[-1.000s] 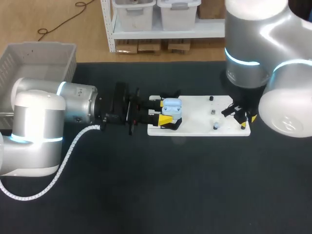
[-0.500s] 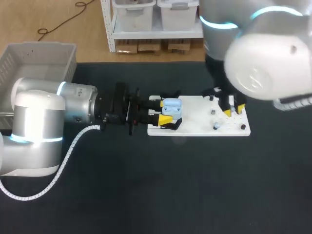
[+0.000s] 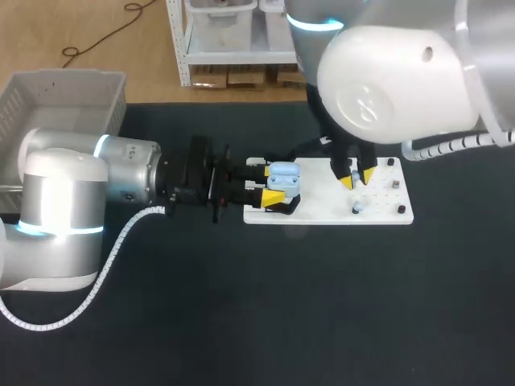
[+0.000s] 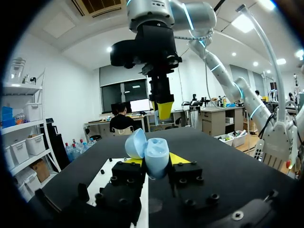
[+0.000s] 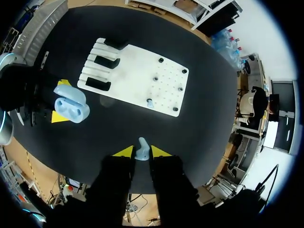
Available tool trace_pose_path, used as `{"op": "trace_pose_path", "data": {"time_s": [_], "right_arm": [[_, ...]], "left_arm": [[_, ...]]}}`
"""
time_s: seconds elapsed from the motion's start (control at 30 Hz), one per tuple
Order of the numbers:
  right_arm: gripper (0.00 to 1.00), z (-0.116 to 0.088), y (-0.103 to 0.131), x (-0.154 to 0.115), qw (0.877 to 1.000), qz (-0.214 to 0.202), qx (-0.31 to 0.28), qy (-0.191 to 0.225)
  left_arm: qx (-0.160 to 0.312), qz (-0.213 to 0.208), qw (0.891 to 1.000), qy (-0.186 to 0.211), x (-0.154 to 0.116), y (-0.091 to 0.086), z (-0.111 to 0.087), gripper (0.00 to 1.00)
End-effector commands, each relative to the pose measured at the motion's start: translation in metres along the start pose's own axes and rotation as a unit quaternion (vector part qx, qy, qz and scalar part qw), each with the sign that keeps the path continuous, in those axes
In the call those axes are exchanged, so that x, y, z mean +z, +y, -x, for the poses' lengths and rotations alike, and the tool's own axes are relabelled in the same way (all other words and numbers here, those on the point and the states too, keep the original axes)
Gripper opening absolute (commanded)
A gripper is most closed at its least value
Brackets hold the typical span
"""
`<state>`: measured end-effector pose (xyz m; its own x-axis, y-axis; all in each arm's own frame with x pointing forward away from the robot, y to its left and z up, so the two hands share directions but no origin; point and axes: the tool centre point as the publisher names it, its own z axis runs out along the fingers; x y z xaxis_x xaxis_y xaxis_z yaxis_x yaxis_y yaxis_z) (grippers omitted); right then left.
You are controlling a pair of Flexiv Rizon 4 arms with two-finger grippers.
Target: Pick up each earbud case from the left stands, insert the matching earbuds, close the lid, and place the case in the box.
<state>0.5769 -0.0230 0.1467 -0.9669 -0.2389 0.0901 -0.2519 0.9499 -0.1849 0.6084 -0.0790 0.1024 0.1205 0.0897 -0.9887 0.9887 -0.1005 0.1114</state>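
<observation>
A light blue earbud case with its lid open is held at the left end of the white board, where my left gripper is shut on it. In the left wrist view the case sits between the yellow tips, lid tipped back. My right gripper hangs over the board's middle. It shows from the left wrist as the right gripper above the case. In the right wrist view the right gripper is shut on a small blue earbud. A second earbud stands on the board.
Black case stands occupy the board's left end, and small pegs dot its right half. A grey bin stands at the table's back left. The dark tabletop in front of the board is open.
My right arm has swung left from the board's right end to over its middle, nearer the case. The left arm and case have not moved.
</observation>
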Motion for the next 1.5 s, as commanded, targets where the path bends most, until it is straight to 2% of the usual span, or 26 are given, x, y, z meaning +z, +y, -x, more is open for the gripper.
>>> {"op": "trace_pose_path", "data": {"time_s": [0.03, 0.23, 0.33, 0.4, 0.5, 0.57, 0.67, 0.73, 0.83, 0.97, 1.4, 1.5], "right_arm": [[0.0, -0.002, -0.001, 0.001, 1.0, 0.0, 0.001, -0.002], [0.0, -0.002, -0.001, 0.001, 1.0, 0.0, 0.001, -0.002], [0.0, 0.01, 0.006, -0.005, 0.997, 0.028, 0.07, -0.008], [0.0, 0.016, 0.006, -0.008, 0.991, 0.051, 0.12, 0.016], [0.0, 0.024, 0.007, -0.014, 0.98, 0.08, 0.179, 0.024], [0.0, 0.027, 0.009, -0.019, 0.974, 0.11, 0.198, 0.026], [0.0, 0.028, 0.012, -0.022, 0.968, 0.122, 0.216, 0.039], [0.0, 0.028, 0.013, -0.021, 0.965, 0.112, 0.231, 0.052], [0.0, 0.028, 0.015, -0.021, 0.962, 0.115, 0.242, 0.057], [0.0, 0.023, 0.022, -0.025, 0.958, 0.14, 0.243, 0.058], [0.0, 0.023, 0.022, -0.025, 0.958, 0.14, 0.243, 0.058], [0.0, 0.027, 0.03, -0.029, 0.946, 0.161, 0.268, 0.084]], "left_arm": [[0.0, -0.001, 1.0, 0.0, 0.0, 0.001, -0.001, 0.0], [0.0, -0.001, 1.0, 0.0, 0.0, 0.001, -0.001, 0.0], [0.0, -0.001, 1.0, 0.0, 0.0, 0.001, -0.001, 0.0], [0.0, -0.001, 1.0, 0.0, 0.0, 0.001, -0.001, 0.0], [0.0, -0.001, 1.0, 0.0, 0.0, 0.001, -0.001, 0.0], [0.0, -0.001, 1.0, 0.0, 0.0, 0.001, -0.001, 0.0], [0.0, -0.001, 1.0, 0.0, 0.0, 0.001, -0.001, 0.0], [0.0, -0.001, 1.0, 0.0, 0.0, 0.001, -0.001, 0.0], [0.0, -0.001, 1.0, 0.0, 0.0, 0.001, -0.001, 0.0], [0.0, -0.001, 1.0, 0.0, 0.0, 0.001, -0.001, 0.0], [0.0, -0.001, 1.0, 0.0, 0.0, 0.001, -0.001, 0.0], [0.0, -0.001, 1.0, 0.0, 0.0, 0.001, -0.001, 0.0]]}}
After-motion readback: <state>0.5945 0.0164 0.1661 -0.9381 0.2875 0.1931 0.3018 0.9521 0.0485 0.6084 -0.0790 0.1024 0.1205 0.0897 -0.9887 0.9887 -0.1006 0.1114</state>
